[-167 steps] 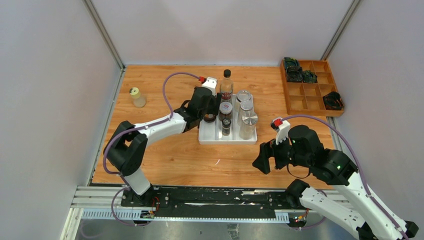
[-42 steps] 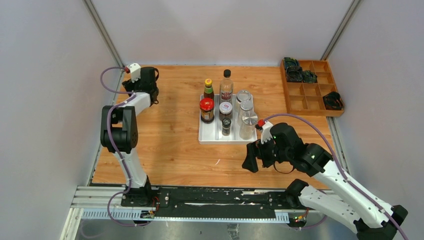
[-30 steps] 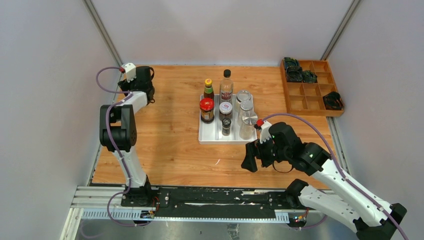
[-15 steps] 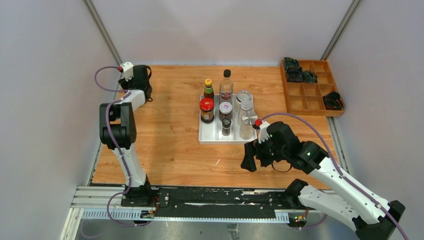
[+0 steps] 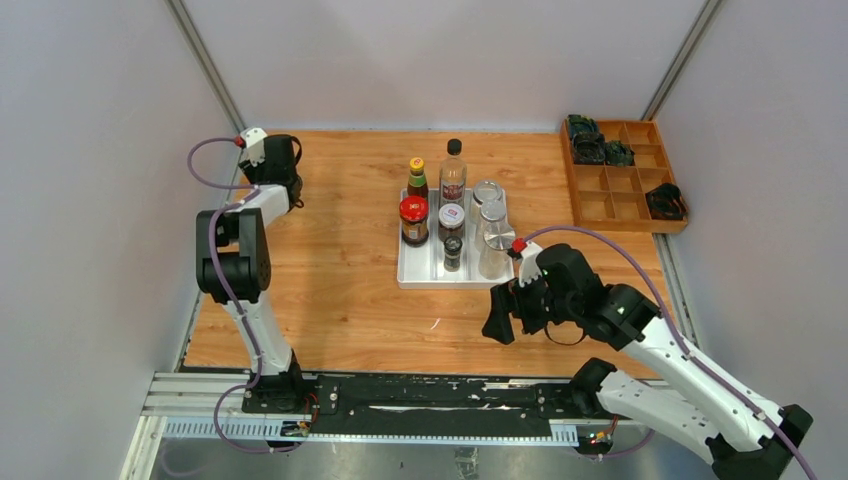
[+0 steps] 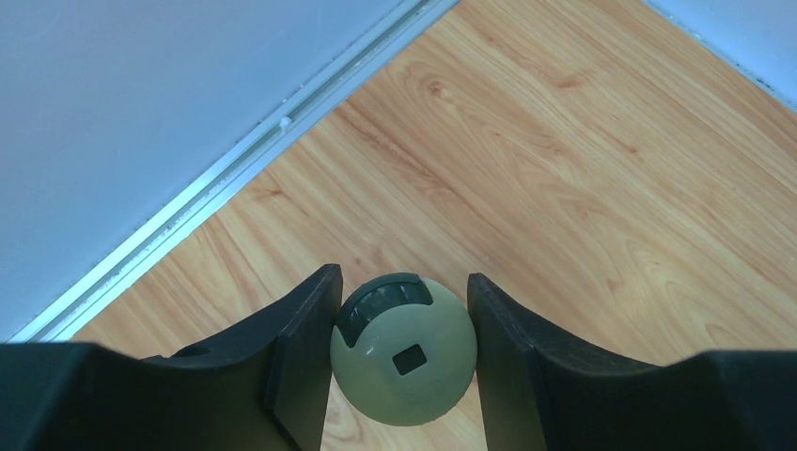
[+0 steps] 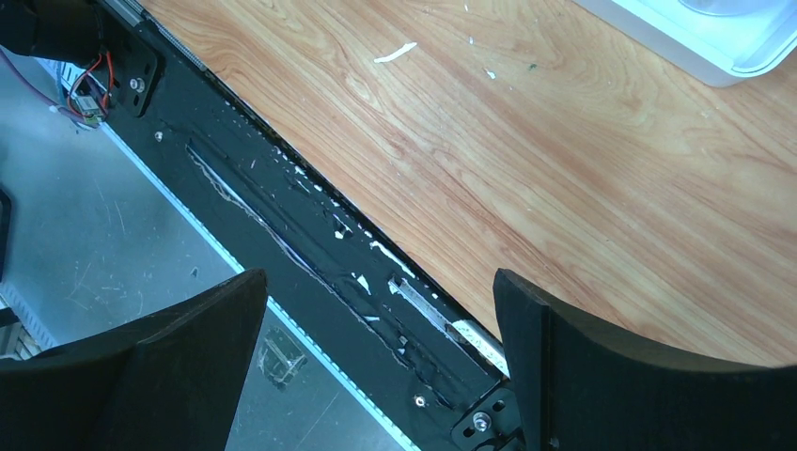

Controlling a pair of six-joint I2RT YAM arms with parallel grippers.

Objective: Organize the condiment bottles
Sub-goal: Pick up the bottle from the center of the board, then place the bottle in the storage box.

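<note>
The left gripper [image 6: 404,280] clasps the pale-capped shaker [image 6: 402,362], a finger pressed to each side of its round cap; the wall rail [image 6: 235,178] runs just beyond its fingertips; the white tray [image 5: 425,268], holding the other condiment bottles [image 5: 452,212] upright in rows, lies well apart to its right; the right gripper [image 7: 376,277] hangs released, jaws wide with nothing between them, over the near edge of the wooden table [image 7: 526,141], the tray's corner just ahead of it.
</note>
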